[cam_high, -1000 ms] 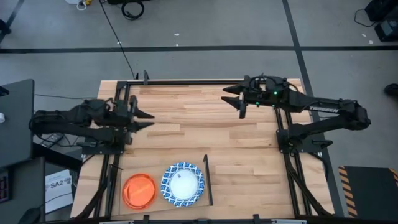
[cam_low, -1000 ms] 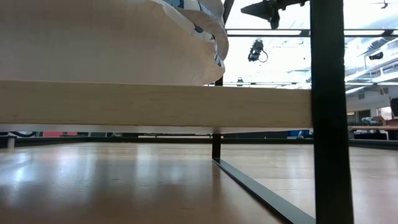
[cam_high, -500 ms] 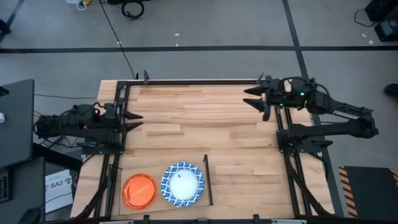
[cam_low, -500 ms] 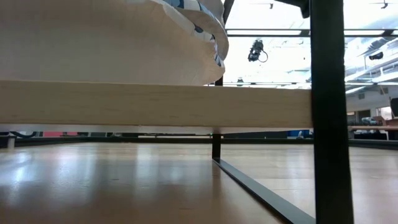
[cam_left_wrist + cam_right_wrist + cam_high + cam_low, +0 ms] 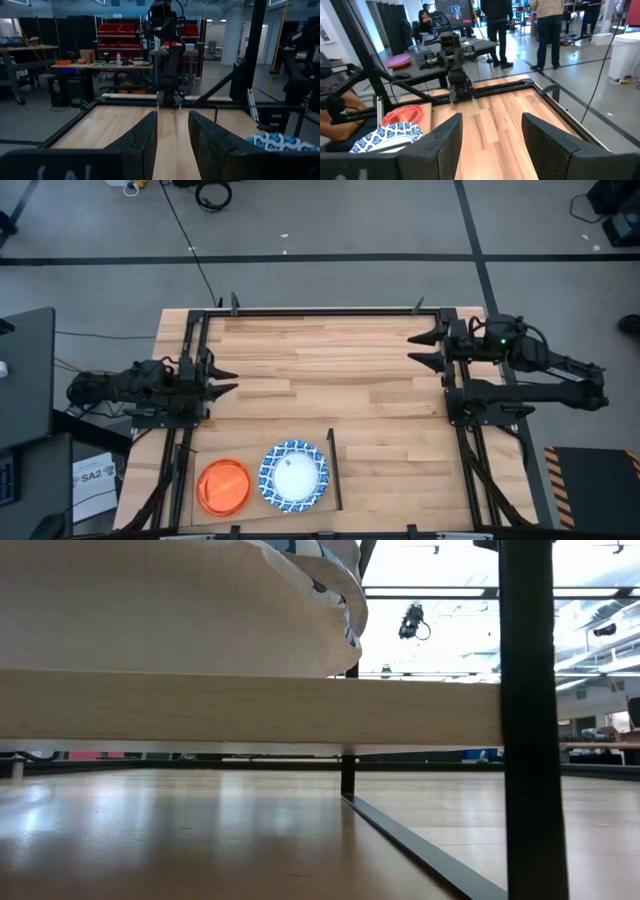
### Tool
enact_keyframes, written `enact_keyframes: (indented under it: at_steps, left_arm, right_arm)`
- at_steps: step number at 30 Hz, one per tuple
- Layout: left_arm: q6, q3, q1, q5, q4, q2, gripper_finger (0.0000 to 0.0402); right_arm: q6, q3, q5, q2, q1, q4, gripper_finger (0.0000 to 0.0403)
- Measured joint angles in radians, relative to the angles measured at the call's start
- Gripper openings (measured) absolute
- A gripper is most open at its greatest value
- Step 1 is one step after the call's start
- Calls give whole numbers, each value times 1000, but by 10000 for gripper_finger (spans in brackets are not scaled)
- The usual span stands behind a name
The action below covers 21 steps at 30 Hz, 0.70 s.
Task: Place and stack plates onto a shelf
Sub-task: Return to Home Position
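A stack of blue-and-white rimmed plates [image 5: 294, 475] sits on the pale shelf [image 5: 240, 446] at the table's near edge. An orange plate [image 5: 224, 487] lies to the stack's left on the same shelf. In the low view the shelf's edge [image 5: 250, 710] carries the plate stack [image 5: 310, 575]. My left gripper [image 5: 228, 380] hovers open at the table's left edge, far from the plates. My right gripper [image 5: 418, 349] hovers open at the right edge. The left wrist view shows the patterned plate [image 5: 280, 142]. The right wrist view shows the patterned plate [image 5: 385, 137] and the orange plate [image 5: 405, 114].
A thin black bar [image 5: 333, 470] borders the shelf on its right, and a black post [image 5: 527, 720] stands near the low camera. Black frame rails [image 5: 320, 311] run round the tabletop. People [image 5: 550, 30] stand in the room beyond the table.
Both arms have drawn back from the table's middle. My left gripper has moved toward the left edge and my right gripper toward the right edge. The plates have stayed where they were.
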Motion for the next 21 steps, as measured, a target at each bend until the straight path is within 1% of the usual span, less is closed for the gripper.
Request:
enact_keyframes:
  at_steps: [5,9,13,21]
  left_arm:
    - [25,-51,0,1,16,-50,117]
    - [50,-58,0,2,14,-84,117]
    - [75,-58,0,2,14,-81,117]
    - [43,-58,0,2,-25,-81,117]
  right_arm:
    - [4,-85,3,-104,0,-1,210]
    - [26,-152,3,-208,0,1,210]
    - [53,-224,4,-316,0,20,210]
    - [75,-397,6,-517,0,109,210]
